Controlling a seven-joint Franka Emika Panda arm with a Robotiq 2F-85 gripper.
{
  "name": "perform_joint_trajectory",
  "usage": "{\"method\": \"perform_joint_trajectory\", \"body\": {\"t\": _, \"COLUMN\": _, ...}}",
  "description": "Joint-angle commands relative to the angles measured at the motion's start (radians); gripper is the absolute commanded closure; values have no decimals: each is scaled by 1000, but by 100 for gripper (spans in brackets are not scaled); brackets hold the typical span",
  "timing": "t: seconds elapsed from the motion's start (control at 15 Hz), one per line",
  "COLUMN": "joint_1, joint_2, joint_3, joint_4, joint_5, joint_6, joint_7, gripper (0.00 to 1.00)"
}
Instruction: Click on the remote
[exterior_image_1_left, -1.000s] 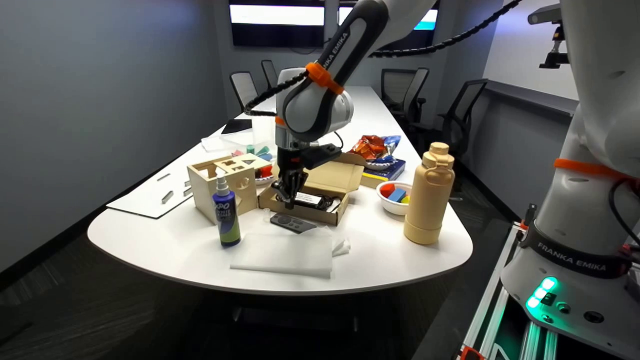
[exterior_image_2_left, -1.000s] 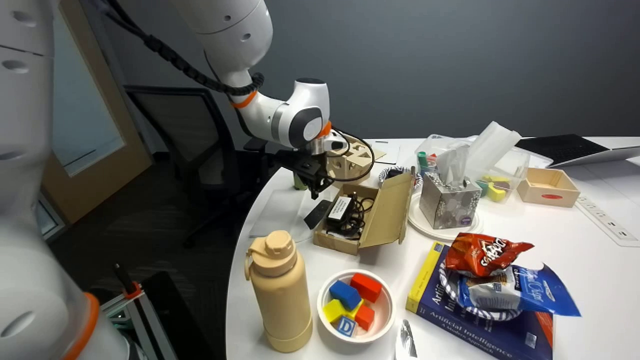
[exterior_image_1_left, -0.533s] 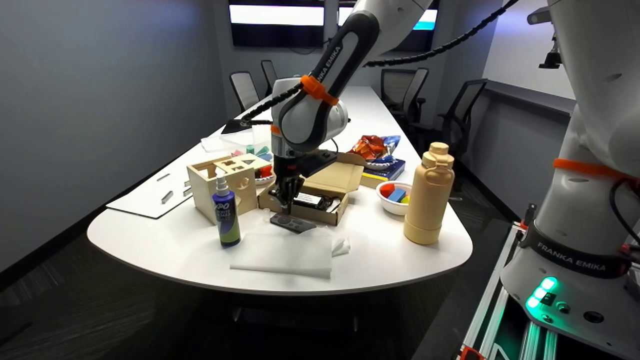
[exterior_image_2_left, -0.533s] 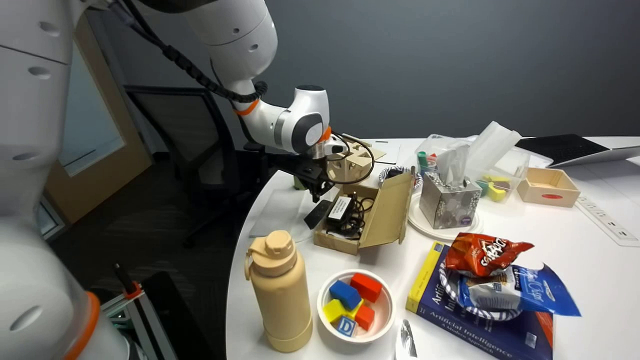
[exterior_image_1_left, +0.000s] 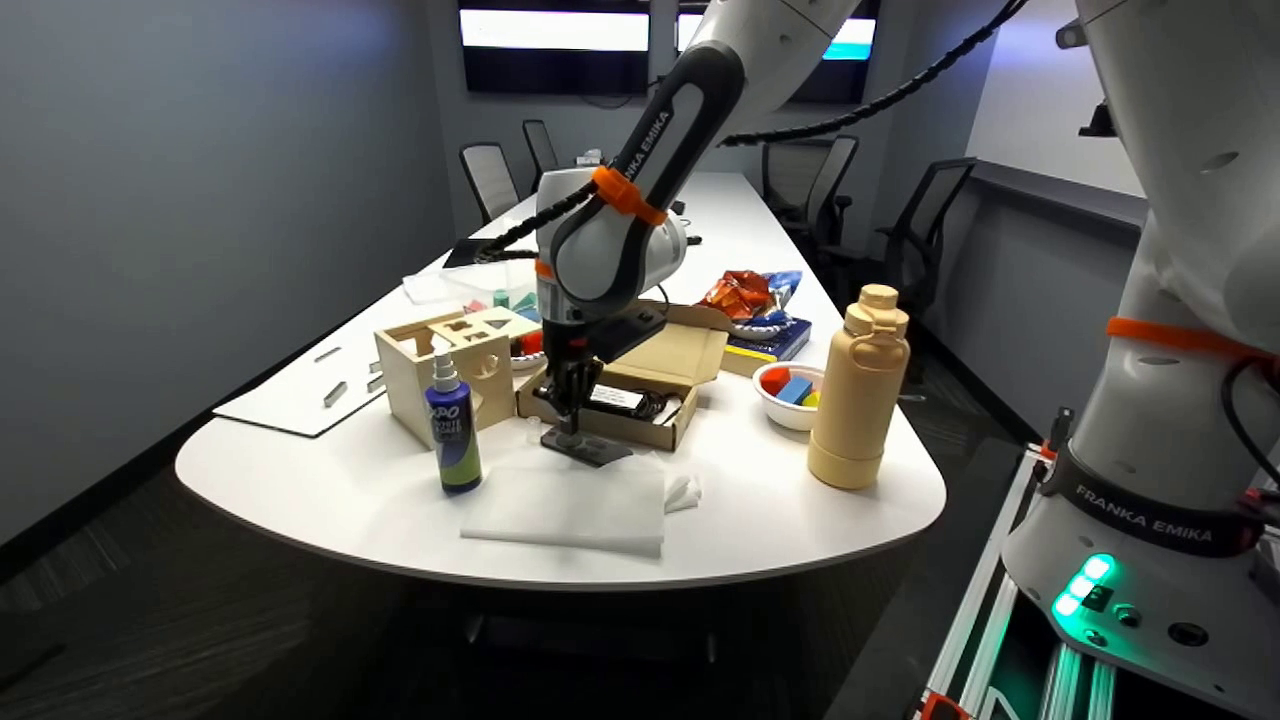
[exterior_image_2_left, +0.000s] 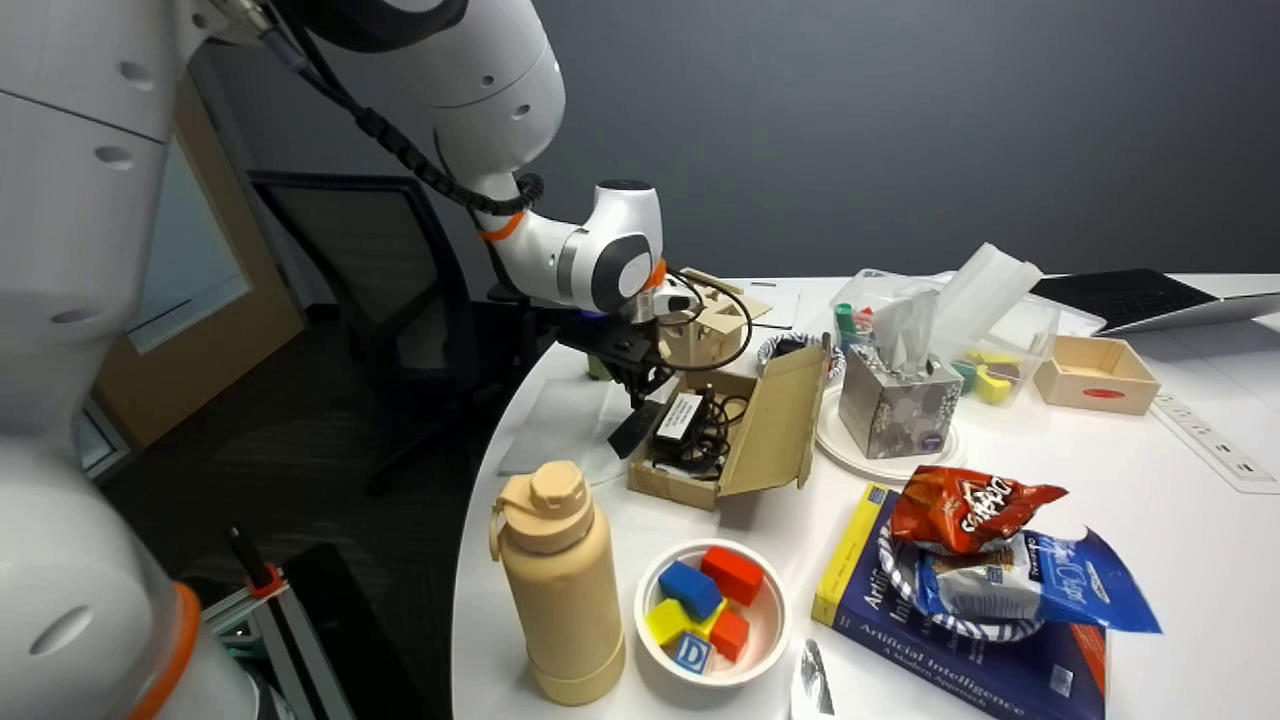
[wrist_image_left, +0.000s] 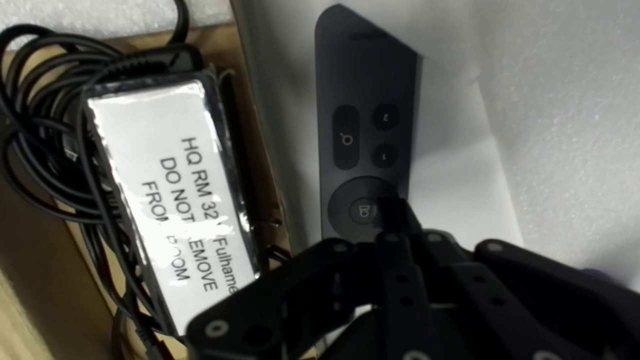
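Observation:
The remote (wrist_image_left: 367, 75) is a thin black slab with a round pad and several buttons. It lies flat on the table, in front of the cardboard box in an exterior view (exterior_image_1_left: 600, 454), and it also shows in an exterior view (exterior_image_2_left: 632, 430). My gripper (wrist_image_left: 395, 215) is shut with nothing between its fingertips. In the wrist view the tips cover the right part of the round pad, beside its centre button. In both exterior views the gripper (exterior_image_1_left: 568, 425) points down at the remote; I cannot tell whether it touches. The gripper hides the remote's lower end; white paper covers one corner.
The open cardboard box (exterior_image_1_left: 655, 433) with a black power adapter (wrist_image_left: 170, 200) stands close beside the remote. White paper (exterior_image_1_left: 565, 505) lies in front. A spray bottle (exterior_image_1_left: 453, 430), a wooden shape box (exterior_image_1_left: 400, 385) and a tan bottle (exterior_image_2_left: 560, 590) stand around.
My gripper has moved down, and slightly left in an exterior view, from above the remote to its surface or just over it. The remote and the other objects have not moved.

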Motion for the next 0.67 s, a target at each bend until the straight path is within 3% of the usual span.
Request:
{"method": "perform_joint_trajectory", "body": {"t": 0.0, "joint_1": 20, "joint_2": 29, "joint_3": -22, "joint_4": 40, "joint_5": -29, "joint_6": -2, "joint_7": 21, "gripper": 100}}
{"method": "perform_joint_trajectory", "body": {"t": 0.6, "joint_1": 28, "joint_2": 66, "joint_3": -35, "joint_4": 68, "joint_5": -31, "joint_6": -8, "joint_7": 24, "gripper": 100}}
